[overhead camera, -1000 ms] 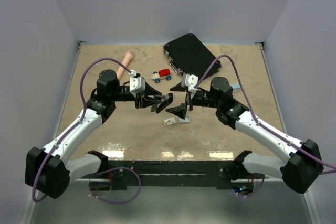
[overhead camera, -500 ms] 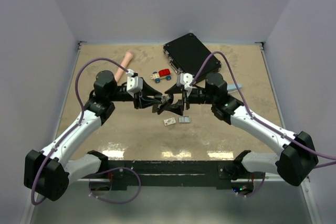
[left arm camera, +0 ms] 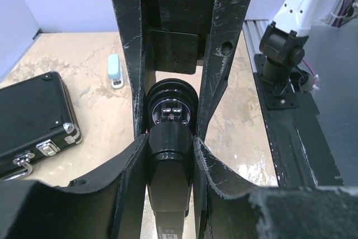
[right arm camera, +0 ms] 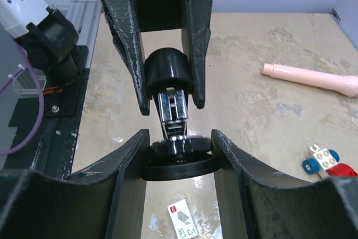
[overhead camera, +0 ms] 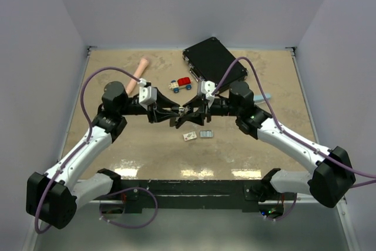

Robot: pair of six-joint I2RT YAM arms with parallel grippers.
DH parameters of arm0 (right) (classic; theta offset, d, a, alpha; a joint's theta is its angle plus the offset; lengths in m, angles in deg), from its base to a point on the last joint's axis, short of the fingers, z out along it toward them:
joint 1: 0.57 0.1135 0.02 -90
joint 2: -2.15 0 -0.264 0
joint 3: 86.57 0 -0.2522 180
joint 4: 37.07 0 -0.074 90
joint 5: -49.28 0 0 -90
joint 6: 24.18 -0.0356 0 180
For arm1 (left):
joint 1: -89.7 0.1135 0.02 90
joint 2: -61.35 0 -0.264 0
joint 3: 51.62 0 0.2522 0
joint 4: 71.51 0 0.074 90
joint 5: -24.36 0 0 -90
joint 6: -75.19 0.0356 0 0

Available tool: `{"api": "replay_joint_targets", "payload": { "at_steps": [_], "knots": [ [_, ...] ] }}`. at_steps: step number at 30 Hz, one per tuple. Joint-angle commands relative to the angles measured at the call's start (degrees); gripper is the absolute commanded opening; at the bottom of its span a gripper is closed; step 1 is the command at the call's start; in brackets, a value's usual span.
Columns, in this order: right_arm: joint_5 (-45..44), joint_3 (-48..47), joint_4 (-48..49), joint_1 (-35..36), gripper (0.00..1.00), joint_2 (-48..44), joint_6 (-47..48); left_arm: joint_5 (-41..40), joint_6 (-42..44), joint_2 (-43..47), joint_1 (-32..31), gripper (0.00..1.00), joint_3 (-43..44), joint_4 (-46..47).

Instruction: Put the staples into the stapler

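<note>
A black stapler (overhead camera: 187, 114) hangs above the table between both arms. My left gripper (overhead camera: 176, 116) is shut on its rear body (left arm camera: 168, 160). From the other side my right gripper (overhead camera: 197, 115) has its two fingers pressed against the sides of the stapler's black base (right arm camera: 179, 166). The chrome magazine (right arm camera: 172, 110) shows above that base. The staples (overhead camera: 206, 134), a small silvery strip, lie on the table just below the stapler, beside a tiny white cardboard box (overhead camera: 189, 136). The box (right arm camera: 182, 223) also shows in the right wrist view, but the staples do not.
A black case (overhead camera: 212, 63) lies at the back right and a pink cylinder (overhead camera: 140, 69) at the back left. A small toy car (overhead camera: 181, 84) stands behind the grippers. A light blue mini stapler (left arm camera: 114, 70) lies just behind the right arm.
My right gripper moved left to the stapler and narrowed its jaws onto the base. The left gripper kept its hold and shifted slightly up and left.
</note>
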Motion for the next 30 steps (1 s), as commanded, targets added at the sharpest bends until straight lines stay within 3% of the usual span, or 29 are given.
{"api": "replay_joint_targets", "payload": {
  "at_steps": [1, 5, 10, 14, 17, 21, 27, 30],
  "knots": [
    [-4.08, 0.53, 5.76, -1.01, 0.00, -3.13, -3.91, 0.48, -6.88, 3.86, 3.65, 0.00, -2.30, 12.24],
    [-3.38, 1.67, 9.71, -3.20, 0.00, -5.15, -7.42, -0.83, -19.85, 5.53, 8.29, 0.00, -7.82, 27.94],
    [-1.54, 4.83, 23.76, -8.29, 0.00, -9.45, -19.27, -5.91, -34.56, 6.59, 13.93, 0.00, -13.63, 46.59],
    [-1.36, 6.42, 35.71, -12.00, 0.00, -11.56, -27.72, -11.20, -40.55, 7.03, 15.34, 0.00, -16.88, 50.31],
    [-1.80, 6.86, 39.42, -13.93, 0.00, -12.62, -31.42, -15.42, -44.42, 7.64, 15.78, 0.00, -19.17, 54.00],
    [1.18, 2.92, 30.22, -13.94, 0.00, -10.61, -25.56, -14.73, -45.13, 6.86, 15.87, 0.00, -16.90, 53.22],
    [4.89, -0.34, 24.94, -13.85, 0.00, -5.87, -23.25, -12.18, -46.18, 4.83, 15.69, 0.00, -11.36, 52.95],
    [1.56, -2.19, 15.54, -13.67, 0.00, -3.84, -18.42, -10.07, -40.93, 5.18, 15.69, 0.00, -9.08, 45.69]
  ]
}}
